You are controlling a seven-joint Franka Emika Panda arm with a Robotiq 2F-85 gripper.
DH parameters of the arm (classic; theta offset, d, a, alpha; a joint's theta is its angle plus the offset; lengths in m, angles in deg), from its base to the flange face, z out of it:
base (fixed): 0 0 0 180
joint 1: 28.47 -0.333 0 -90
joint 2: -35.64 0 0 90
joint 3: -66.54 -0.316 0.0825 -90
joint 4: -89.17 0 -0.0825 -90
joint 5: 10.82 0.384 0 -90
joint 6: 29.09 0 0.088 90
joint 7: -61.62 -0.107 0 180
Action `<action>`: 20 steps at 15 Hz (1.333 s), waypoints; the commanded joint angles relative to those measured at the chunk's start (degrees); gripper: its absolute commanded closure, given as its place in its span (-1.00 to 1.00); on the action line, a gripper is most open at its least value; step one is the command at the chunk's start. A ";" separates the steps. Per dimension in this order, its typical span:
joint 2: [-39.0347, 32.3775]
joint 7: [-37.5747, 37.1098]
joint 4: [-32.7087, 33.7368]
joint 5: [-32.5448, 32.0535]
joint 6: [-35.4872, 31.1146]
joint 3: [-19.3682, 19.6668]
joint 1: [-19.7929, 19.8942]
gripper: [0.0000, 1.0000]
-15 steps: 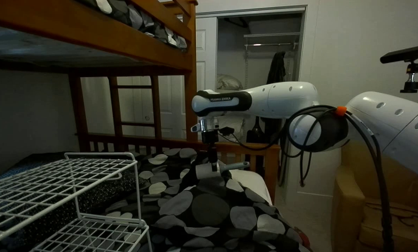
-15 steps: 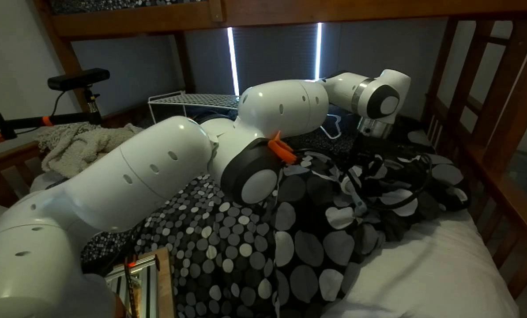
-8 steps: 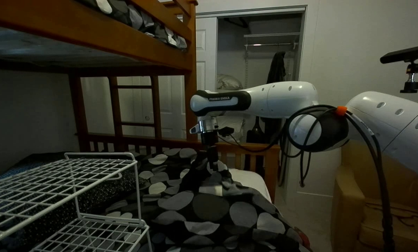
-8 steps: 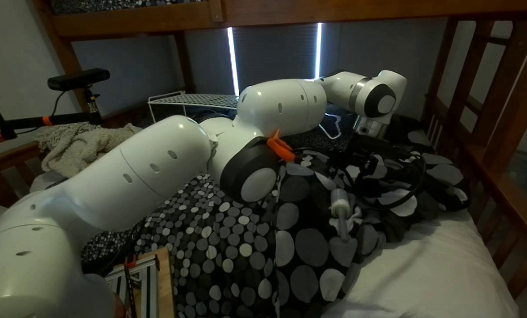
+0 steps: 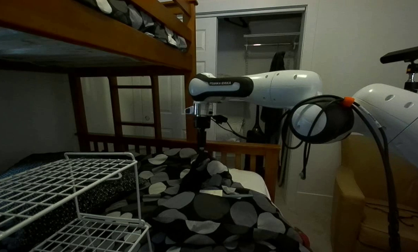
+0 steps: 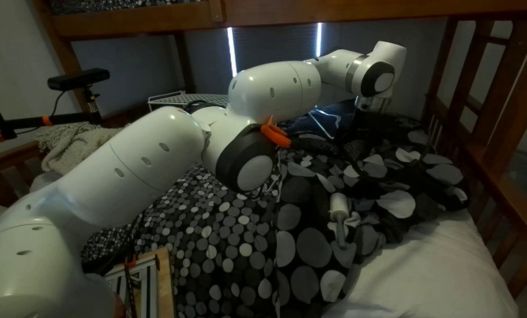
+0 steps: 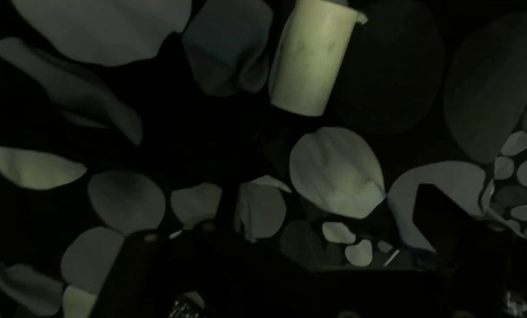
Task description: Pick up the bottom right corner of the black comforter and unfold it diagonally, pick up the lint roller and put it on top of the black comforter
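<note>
The black comforter (image 5: 210,210), patterned with grey and white ovals, lies rumpled over the bed in both exterior views. On top of it rests the lint roller (image 6: 339,204), a white cylinder with a grey handle pointing away from the arm's far end. In the wrist view the white cylinder of the lint roller (image 7: 314,57) shows near the top edge, and its handle is mostly cut off. My gripper (image 7: 329,194) is open, its dark fingers wide apart with only comforter fabric visible beyond them. In an exterior view the gripper (image 5: 201,148) points down above a comforter fold, apart from the roller.
A white wire rack (image 5: 100,164) stands on the bed. The wooden footboard (image 5: 251,148) and upper bunk (image 5: 125,38) border the space. A white hanger (image 6: 327,123) lies near the wrist. Bare white bedding (image 6: 435,269) shows beside the comforter.
My gripper has opened and let go of the lint roller, which dropped onto the comforter. The arm has then risen, leaving the roller lying there.
</note>
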 commanded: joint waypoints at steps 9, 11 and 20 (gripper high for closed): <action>9.34 -20.02 -3.50 -5.07 -6.26 4.35 -4.21 -1.00; 10.44 -22.55 -4.01 -5.34 -4.75 4.79 -4.46 -1.00; 14.95 -20.28 -7.26 -3.83 1.98 3.96 -2.37 -1.00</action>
